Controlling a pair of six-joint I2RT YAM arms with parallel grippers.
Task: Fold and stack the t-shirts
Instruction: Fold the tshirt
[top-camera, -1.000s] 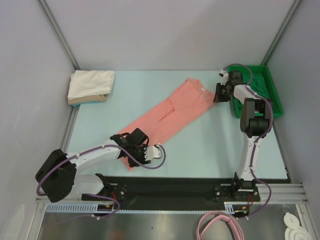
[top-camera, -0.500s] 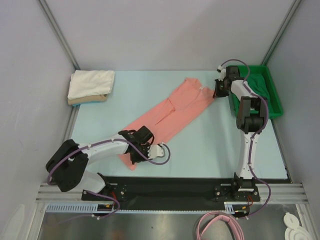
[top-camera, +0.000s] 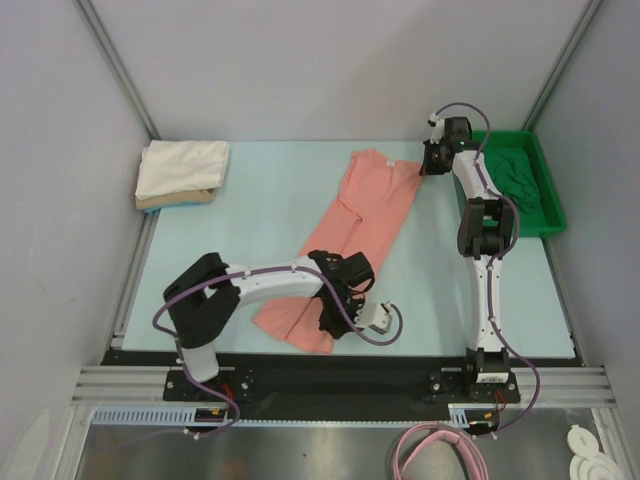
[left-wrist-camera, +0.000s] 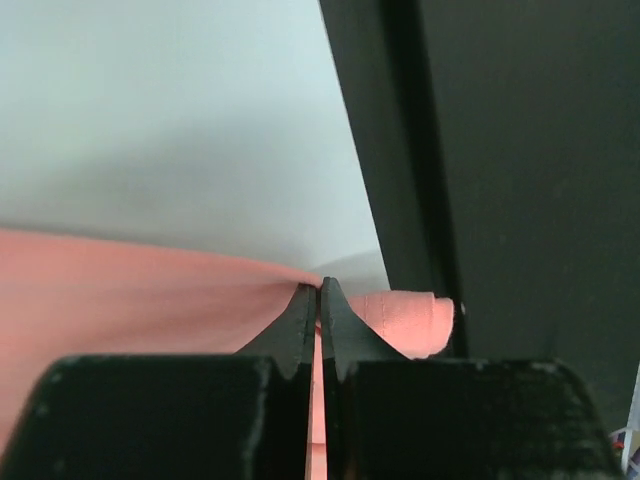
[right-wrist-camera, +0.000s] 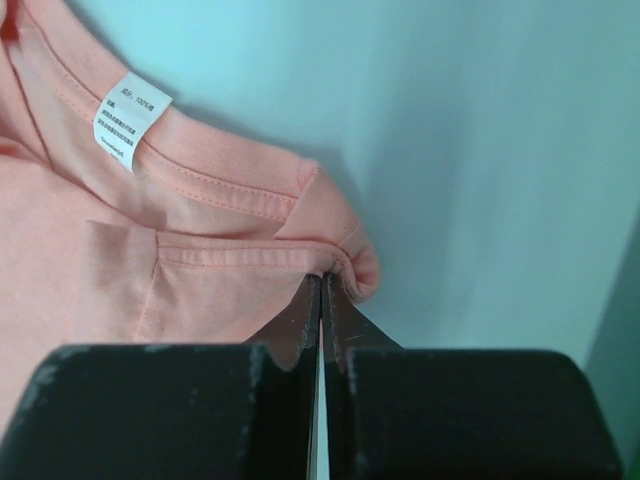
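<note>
The salmon-pink t-shirt (top-camera: 358, 225) lies on the pale table (top-camera: 260, 190) as a long, narrow band. It runs at a slant from its collar end at the far right-centre down to its hem near the black strip (top-camera: 330, 370) along the table's near edge.

The left claw (left-wrist-camera: 319, 292) is closed tight on the hem end, with only a thin layer of pink cloth between its fingers. In the left wrist view the cloth stretches away to the left, and a small rolled bit of hem sticks out on the right, just beside the black strip.

The right claw (right-wrist-camera: 321, 287) is pinched closed on a bunched fold at the shoulder corner, next to the neckline. The white neck label (right-wrist-camera: 131, 120) sits inside the collar, up and to the left of the grip.

A folded white t-shirt (top-camera: 182, 166) rests on a tan t-shirt (top-camera: 175, 201) in the far left corner of the table, well apart from the pink one. A dark green t-shirt (top-camera: 518, 180) lies crumpled in the bright green tray (top-camera: 549, 195) at the far right, just beside the right arm
</note>
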